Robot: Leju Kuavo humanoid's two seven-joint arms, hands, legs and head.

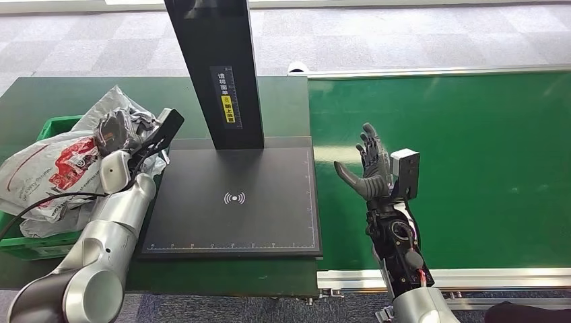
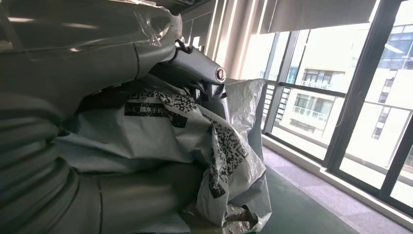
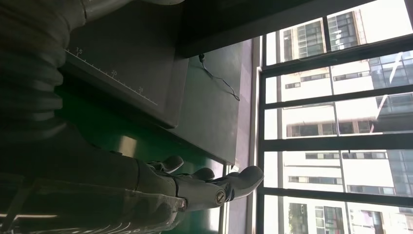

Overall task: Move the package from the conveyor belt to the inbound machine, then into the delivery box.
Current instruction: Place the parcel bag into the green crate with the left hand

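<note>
Reaching around a crumpled grey package [image 2: 214, 146], left hand [image 1: 124, 134] with fingers open around its plastic, hanging over the green box [image 1: 57, 124] stuffed with other bags [image 1: 47, 171]. Hovering above the green belt [image 1: 471, 148], right hand [image 1: 370, 168] with fingers spread, empty. Lying between both hands, black scanner plate [image 1: 236, 202], bare. Probably handling light, soft, slippery; fingers loose around the film, mid-body.

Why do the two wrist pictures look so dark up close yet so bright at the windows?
Left wrist view: daylit windows wash out; the near package is dim, the hand's cover blurred. Right wrist view: backlit right hand nearly silhouetted. Head view: evenly lit.
</note>
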